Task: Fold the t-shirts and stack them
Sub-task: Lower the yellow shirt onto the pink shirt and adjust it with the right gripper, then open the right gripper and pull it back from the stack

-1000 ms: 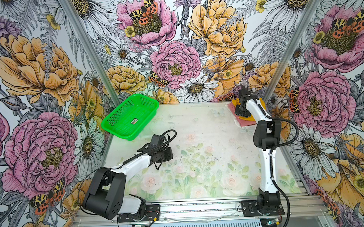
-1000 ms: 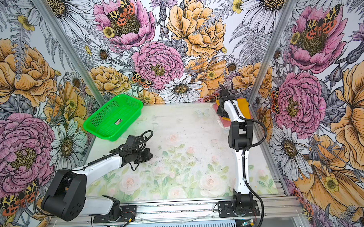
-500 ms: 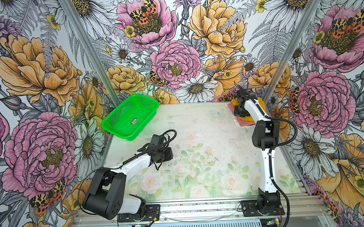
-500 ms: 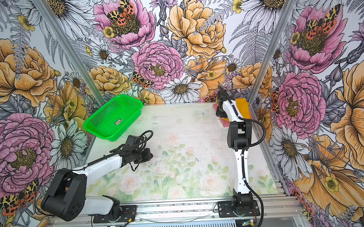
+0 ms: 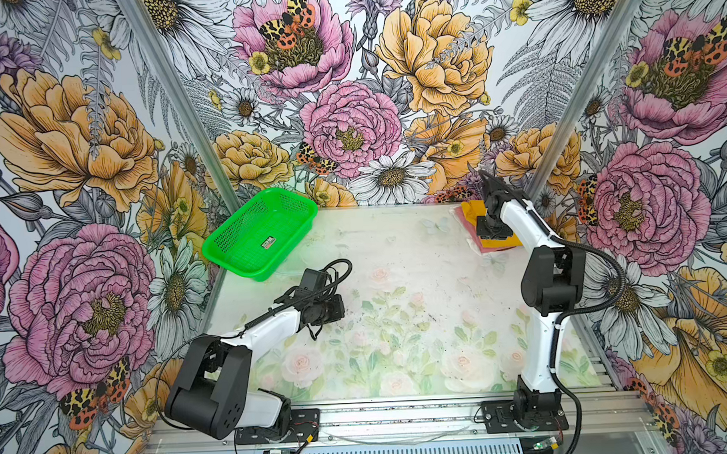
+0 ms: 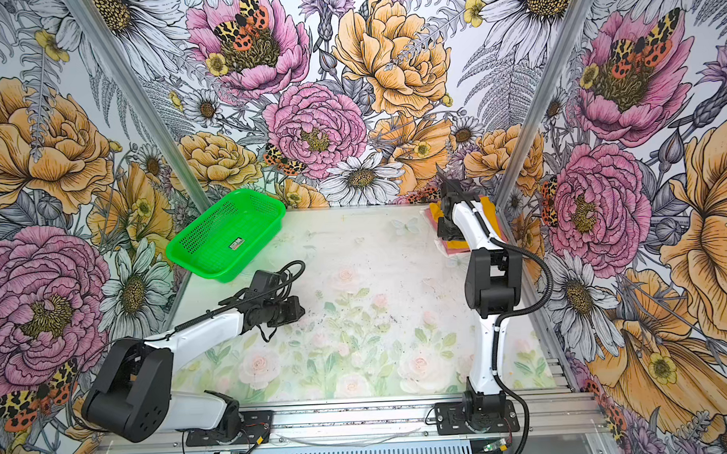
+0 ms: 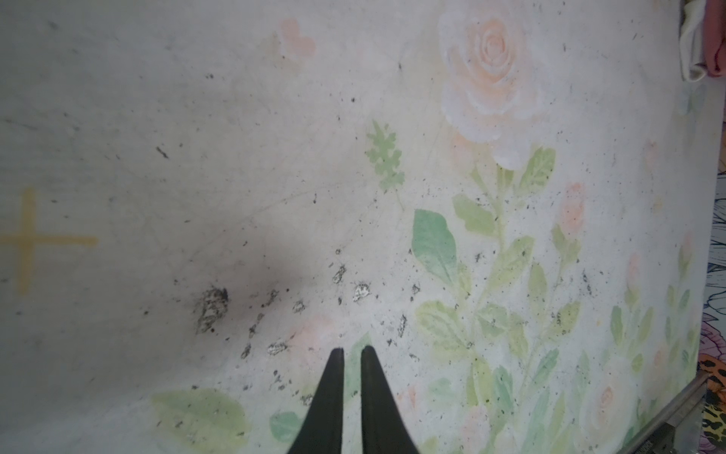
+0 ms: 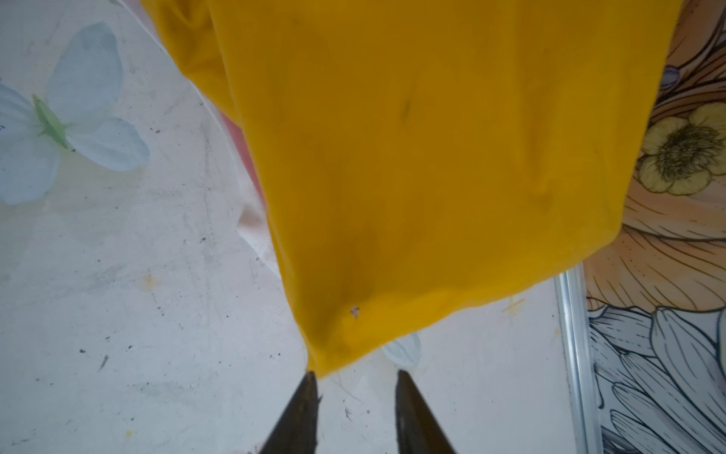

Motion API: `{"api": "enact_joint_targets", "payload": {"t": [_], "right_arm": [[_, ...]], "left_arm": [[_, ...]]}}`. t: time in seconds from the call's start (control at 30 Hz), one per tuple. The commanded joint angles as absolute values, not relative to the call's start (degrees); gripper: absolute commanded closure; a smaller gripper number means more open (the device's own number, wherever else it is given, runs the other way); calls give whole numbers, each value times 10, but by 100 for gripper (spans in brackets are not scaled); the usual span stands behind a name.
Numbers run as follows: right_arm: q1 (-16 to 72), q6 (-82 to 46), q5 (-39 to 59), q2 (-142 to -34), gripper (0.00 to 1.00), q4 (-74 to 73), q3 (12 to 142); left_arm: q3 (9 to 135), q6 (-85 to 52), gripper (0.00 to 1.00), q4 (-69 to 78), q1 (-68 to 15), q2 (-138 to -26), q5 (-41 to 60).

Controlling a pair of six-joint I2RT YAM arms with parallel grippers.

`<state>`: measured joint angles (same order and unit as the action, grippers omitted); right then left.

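At the far corner, my right pincer (image 8: 355,375) stands parted, yellow t-shirt (image 8: 432,157) touching 1 jaw; a snag could drag it off the pink t-shirt (image 8: 241,151); left pincer (image 7: 352,350) narrow, empty.

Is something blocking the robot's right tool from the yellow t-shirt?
No, nothing visible is in the way. In the right wrist view the right tool stands open right at a corner of the yellow t-shirt, with only table showing between its jaws. The yellow t-shirt lies on the pink t-shirt.
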<state>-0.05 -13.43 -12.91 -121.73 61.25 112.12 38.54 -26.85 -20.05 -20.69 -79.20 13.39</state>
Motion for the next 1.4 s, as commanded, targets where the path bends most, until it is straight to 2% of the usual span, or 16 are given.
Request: {"api": "enact_joint_targets", "payload": {"t": [0.0, 0.13, 0.2, 0.23, 0.37, 0.47, 0.7, 0.93, 1.07, 1.27, 1.37], "right_arm": [[-13, -112, -95, -1173, 29, 606, 1140], [-26, -108, -56, -1156, 2, 605, 1148], [-26, -97, -35, -1140, 1, 599, 1137], [-25, -88, -20, -1128, 1, 589, 1123], [-14, -50, 66, -1045, 0, 491, 1003], [4, -42, 74, -972, 0, 414, 901], [86, 3, 9, -828, 0, 312, 717], [121, 6, 1, -722, 1, 171, 544], [127, 1, -21, -696, 1, 43, 443], [130, -14, -43, -714, 0, -66, 365], [137, 7, -82, -719, 0, -124, 329]], "left_arm": [[388, -270, 87, -188, -201, -783, 145], [391, -271, 86, -191, -200, -781, 148], [395, -271, 78, -194, -201, -778, 149], [398, -270, 70, -196, -202, -774, 150], [421, -258, 18, -219, -205, -749, 127], [447, -242, 1, -242, -211, -732, 109], [531, -175, 1, -295, -266, -695, 35], [531, -73, 1, -273, -294, -622, -124], [453, -15, 1, -184, -270, -552, -231], [229, 83, 1, 101, -201, -396, -258], [185, 94, 1, 154, -173, -383, -268]]}}
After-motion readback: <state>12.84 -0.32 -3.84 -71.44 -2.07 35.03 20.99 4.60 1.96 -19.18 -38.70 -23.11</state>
